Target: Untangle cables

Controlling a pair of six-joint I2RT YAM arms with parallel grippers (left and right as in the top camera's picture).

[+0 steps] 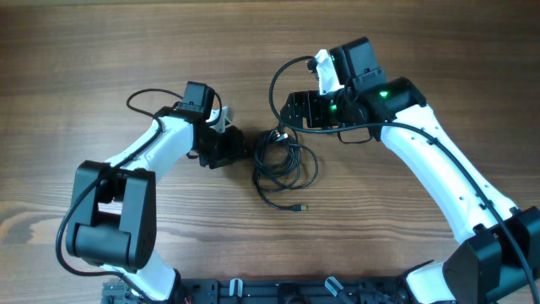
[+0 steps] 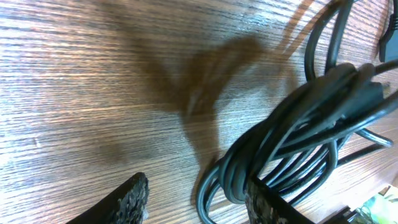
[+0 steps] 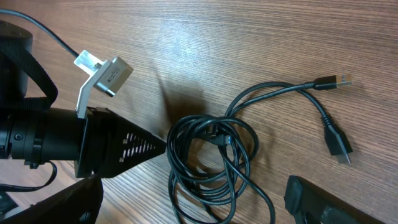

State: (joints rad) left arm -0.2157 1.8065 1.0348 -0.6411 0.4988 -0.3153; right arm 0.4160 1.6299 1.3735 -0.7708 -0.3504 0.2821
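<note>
The cables (image 1: 283,160) lie coiled at the middle of the tabletop. The left gripper (image 2: 199,199), jaws half apart and clamping nothing, should pinch one outer loop only. The right gripper (image 3: 196,199), jaws wide, should pin the rest before any pull.

Both arms: white shells on the long links, black housings at the joints.
Left arm (image 1: 160,143): boxy black base (image 1: 105,224) with a small white label (image 1: 108,205), print unreadable. A thin black left wire (image 1: 148,97) loops off the wrist.
Right arm (image 1: 439,169): green light (image 1: 384,94) lit on the wrist housing. A thin black right wire (image 1: 274,80) loops off the wrist.
Left gripper (image 1: 243,150): black, tapering to a point, with a slotted side face (image 3: 134,146) and a pale metal bracket (image 3: 102,74) on top. Finger pads (image 2: 134,196) rough, speckled black.
Right gripper (image 1: 288,111): black, with a white bracket (image 1: 325,72) behind it.
</note>
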